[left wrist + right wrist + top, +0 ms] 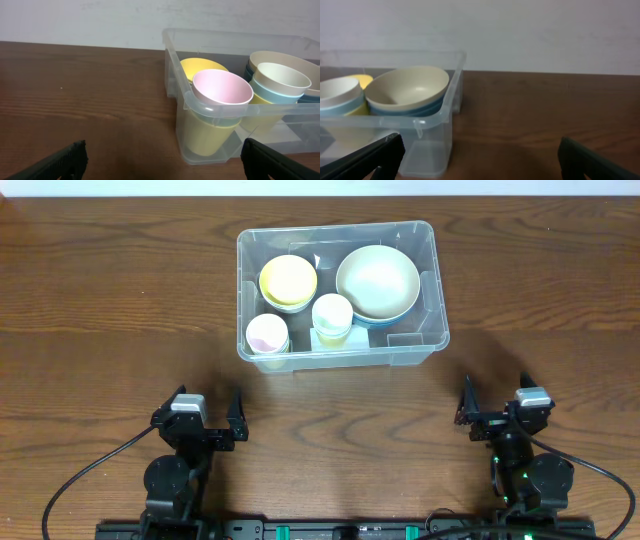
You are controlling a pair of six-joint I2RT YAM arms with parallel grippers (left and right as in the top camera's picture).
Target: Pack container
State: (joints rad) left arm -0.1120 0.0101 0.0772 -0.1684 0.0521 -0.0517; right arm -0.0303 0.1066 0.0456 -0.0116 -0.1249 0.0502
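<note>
The large clear plastic rectangular container (437,290) stands on the dark brown wooden table (120,300), at the far middle and well apart from both arms, with its long side facing them. Inside, on its right, a wide cream bowl (377,282) nests on top of blue bowls. At the far left lies a yellow bowl (288,280). In the near left corner a pink cup (267,333) sits on a stack of pale yellow ones, pressed against the wall. Between that stack and the cream bowl stands a white cup (332,312), nested in a blue cup and a yellow one. A pale rectangular patch (325,338) shows on the floor just beside this stack; whether it bears writing cannot be told. The left gripper (208,408) rests near the table's front edge, left of the container, its jaws spread wide with nothing between them. The right gripper (495,402) sits to the front right, likewise released and empty. From the left wrist view the container's (230,107) near corner fills the right half; from the right wrist view its rim (395,120) lies to the left.
</note>
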